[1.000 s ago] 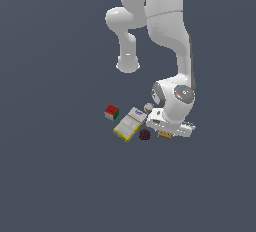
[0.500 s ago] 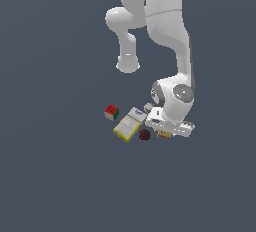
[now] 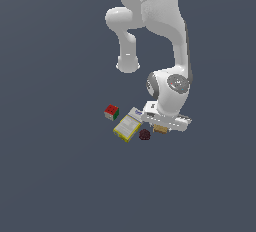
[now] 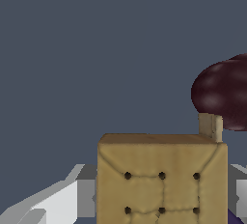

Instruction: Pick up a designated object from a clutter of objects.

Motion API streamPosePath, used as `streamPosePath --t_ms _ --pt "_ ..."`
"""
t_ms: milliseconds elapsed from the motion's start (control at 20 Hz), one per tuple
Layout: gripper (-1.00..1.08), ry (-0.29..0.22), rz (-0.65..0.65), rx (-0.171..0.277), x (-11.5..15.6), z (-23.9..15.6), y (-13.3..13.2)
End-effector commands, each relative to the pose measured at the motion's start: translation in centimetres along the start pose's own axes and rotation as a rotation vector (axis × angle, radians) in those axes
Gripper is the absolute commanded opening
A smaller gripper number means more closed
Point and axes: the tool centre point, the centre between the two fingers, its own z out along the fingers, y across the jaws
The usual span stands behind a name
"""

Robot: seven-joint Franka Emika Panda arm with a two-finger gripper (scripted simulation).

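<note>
Tan cracker-like block (image 4: pixel 161 179) fills the lower middle of the wrist view, dark dots in a grid on its top face, stitched-looking lines between them; pale grey gripper (image 4: pixel 161 203) fingers (image 4: pixel 72 201) show on both sides of the block, close against its sides; looks closed on the block, though actual contact is not clear from either view; in the exterior view the block (image 3: pixel 160 128) is a small tan patch just under the white gripper body (image 3: pixel 166 121), low over the flat grey floor (image 3: pixel 60 176); whether it is lifted or resting I cannot tell.

Dark maroon round lump (image 4: pixel 224 95) sits just beyond the block in the wrist view, with a small tan post-like bit (image 4: pixel 211 126) showing beneath it; in the exterior view the lump (image 3: pixel 144 135) lies just beside the block, toward the exterior view's left.

Yellow-white flat box (image 3: pixel 127 127) lies next to the lump, further to the exterior view's left; red-green-white colour cube (image 3: pixel 111 112) is a little apart beyond the box; a small purple bit (image 3: pixel 137 111) shows at the box's far end, near the gripper; white arm (image 3: pixel 160 36) comes down from above.
</note>
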Motion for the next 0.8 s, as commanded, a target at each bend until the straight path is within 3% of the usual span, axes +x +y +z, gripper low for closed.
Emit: streamPosePath --t_ms 0,750 --pt "-1.00 0.001 0.000 0.001 0.0 -1.5 1.1" --pt "-1.00 0.001 0.001 0.002 -0.6 -13.2 10.6"
